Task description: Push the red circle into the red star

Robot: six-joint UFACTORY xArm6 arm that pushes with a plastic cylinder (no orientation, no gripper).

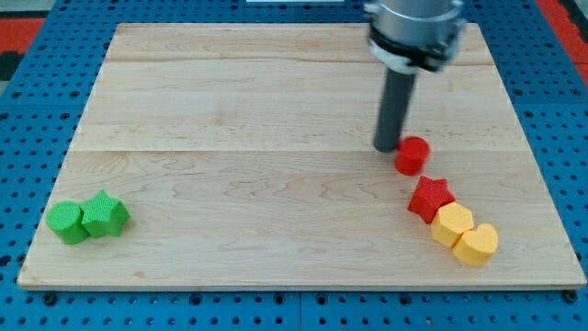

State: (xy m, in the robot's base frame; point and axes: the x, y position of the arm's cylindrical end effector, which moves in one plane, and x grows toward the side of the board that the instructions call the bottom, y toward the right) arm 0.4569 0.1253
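Note:
The red circle (412,155) lies on the wooden board at the view's right. The red star (431,198) lies just below it and slightly right, with a small gap between them. My tip (387,148) rests on the board at the red circle's upper left, touching or nearly touching its edge. The rod rises straight up from there to the arm at the view's top.
Two yellow blocks (453,223) (476,244) sit in a row against the red star's lower right. A green circle (67,222) and a green star (105,215) sit together at the view's lower left. The board's right edge (542,175) is close by.

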